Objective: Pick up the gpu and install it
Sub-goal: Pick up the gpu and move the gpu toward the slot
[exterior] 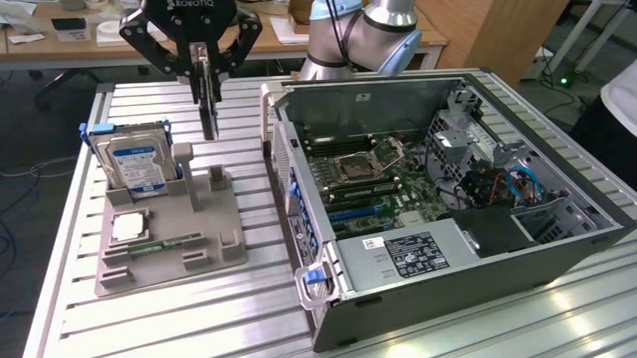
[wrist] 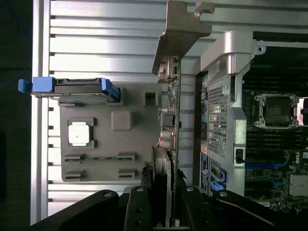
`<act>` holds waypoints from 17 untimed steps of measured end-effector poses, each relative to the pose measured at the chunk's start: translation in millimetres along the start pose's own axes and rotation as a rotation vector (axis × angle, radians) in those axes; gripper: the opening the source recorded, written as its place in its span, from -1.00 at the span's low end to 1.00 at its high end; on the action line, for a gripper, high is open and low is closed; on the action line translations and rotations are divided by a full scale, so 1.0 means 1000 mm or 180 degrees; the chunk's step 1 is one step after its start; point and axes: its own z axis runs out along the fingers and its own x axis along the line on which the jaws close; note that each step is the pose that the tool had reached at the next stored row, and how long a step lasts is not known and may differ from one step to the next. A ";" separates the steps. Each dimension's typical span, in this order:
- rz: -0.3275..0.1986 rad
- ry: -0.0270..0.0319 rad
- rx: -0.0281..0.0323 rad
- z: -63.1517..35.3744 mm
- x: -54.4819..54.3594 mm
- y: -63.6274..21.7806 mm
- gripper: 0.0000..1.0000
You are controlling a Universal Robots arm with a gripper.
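Table of aluminium slats (exterior: 159, 313) spans the exterior view from lower left to lower right. On it, filling the right half of the frame, lies an open computer case (exterior: 448, 291) with its side off, the green motherboard (exterior: 378, 179) and its empty processor socket exposed near the centre. At the top centre the pale robot arm (exterior: 368, 30) stands behind the case. In the left half of the frame, just beside the case, a grey fixture tray (exterior: 214, 239) lies flat on the slats. A silver hard drive (exterior: 139, 168) with a blue label stands upright in blue rails at the tray's upper left corner. The gpu (exterior: 207, 112) hangs in the upper left of the frame, on edge and upright, above the tray and clear of it, between the hard drive and the case wall. In the wrist view it is seen edge-on, its pale metal bracket (wrist: 180, 33) at the end farthest from the fingers, the tray beneath on one side and the case on the other. The black gripper (exterior: 203, 71) sits at the top left of the exterior view, its two fingers clamped on the card's upper end, one against each face. A small square processor chip (exterior: 127, 226) sits in a recess at the tray's left, and a narrow green memory stick (exterior: 159, 244) lies in a slot just below it.
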 end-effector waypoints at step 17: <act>0.0128 -0.0009 0.0003 0.0010 -0.030 0.0011 -0.45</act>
